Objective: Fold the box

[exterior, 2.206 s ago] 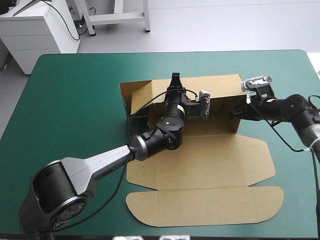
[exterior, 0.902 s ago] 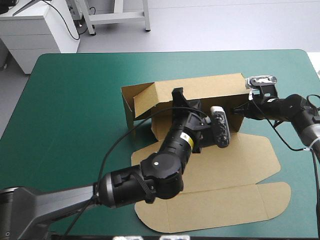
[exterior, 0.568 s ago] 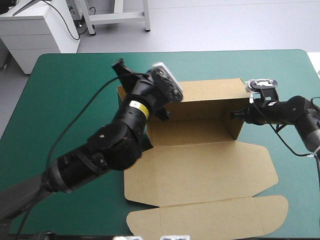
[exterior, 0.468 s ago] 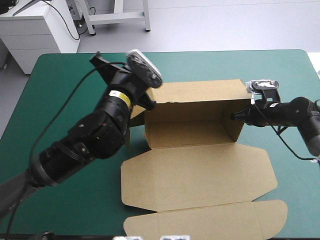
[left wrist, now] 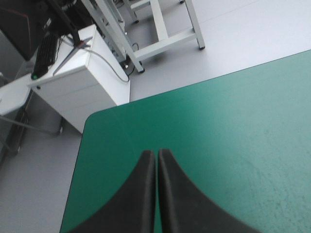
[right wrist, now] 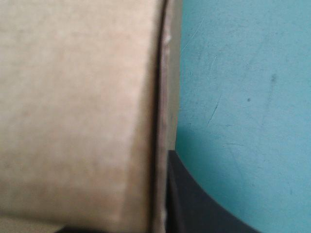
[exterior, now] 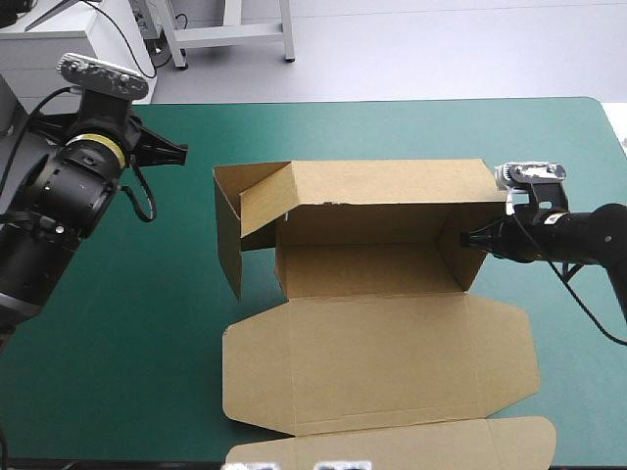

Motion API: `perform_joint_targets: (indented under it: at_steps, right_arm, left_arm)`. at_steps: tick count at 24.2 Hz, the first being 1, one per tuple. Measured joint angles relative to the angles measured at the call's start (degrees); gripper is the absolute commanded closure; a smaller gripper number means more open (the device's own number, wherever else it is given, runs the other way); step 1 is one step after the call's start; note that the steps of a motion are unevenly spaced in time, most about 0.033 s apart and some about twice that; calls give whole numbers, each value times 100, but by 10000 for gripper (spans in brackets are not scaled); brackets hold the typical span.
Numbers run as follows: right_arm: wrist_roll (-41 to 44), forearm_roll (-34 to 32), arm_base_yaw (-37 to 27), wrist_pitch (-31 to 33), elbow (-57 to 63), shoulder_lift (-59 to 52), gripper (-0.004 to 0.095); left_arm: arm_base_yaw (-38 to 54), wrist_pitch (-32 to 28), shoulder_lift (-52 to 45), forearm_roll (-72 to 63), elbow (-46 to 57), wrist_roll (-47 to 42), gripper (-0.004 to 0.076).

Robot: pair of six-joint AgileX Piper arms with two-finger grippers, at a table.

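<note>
The brown box (exterior: 382,333) lies mid-table with its back wall (exterior: 392,181) and right wall (exterior: 458,257) raised. At its left end two flaps (exterior: 253,201) stand loosely, angled outward. The lid panel lies flat toward the table's front. My right gripper (exterior: 470,238) is shut on the right wall's top edge. In the right wrist view the board (right wrist: 77,107) fills the space ahead and one black finger (right wrist: 194,199) presses its outer side. My left gripper (exterior: 179,153) is raised over the table's far-left part, apart from the box, its fingers (left wrist: 141,194) shut with nothing held.
The lid's front flap (exterior: 392,446) reaches the table's front edge. The teal-green cover (left wrist: 233,145) stretches under the left gripper out to the table's far-left corner (left wrist: 90,121).
My left arm has pulled out of the box and swung up to the far left. The box has slid slightly left and forward, its left flaps swinging out. The right gripper kept its hold.
</note>
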Motion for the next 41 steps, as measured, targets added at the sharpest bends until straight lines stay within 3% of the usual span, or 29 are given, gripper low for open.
perform_joint_targets:
  at_steps: [11, 18, 28, 37, 41]
  right_arm:
    - [25, -61, 0, 530, -9, -4, 905]
    - [104, -265, 0, 671, -9, 50, 905]
    - [-209, -139, 23, 981, -789, 1424, 905]
    - [-375, -452, 1086, -709, -1727, 2634, 898]
    - [-301, -595, 1317, -1115, -1766, 2875, 779]
  left_arm:
    - [1683, 28, -15, -1928, 495, 900, 723]
    - [1771, 69, -15, -2148, 1198, 1046, 724]
    - [1771, 114, -23, -2206, 1357, 1066, 724]
    - [1771, 198, -23, -2206, 1357, 1172, 724]
    - [1771, 246, -23, -2206, 1357, 1179, 724]
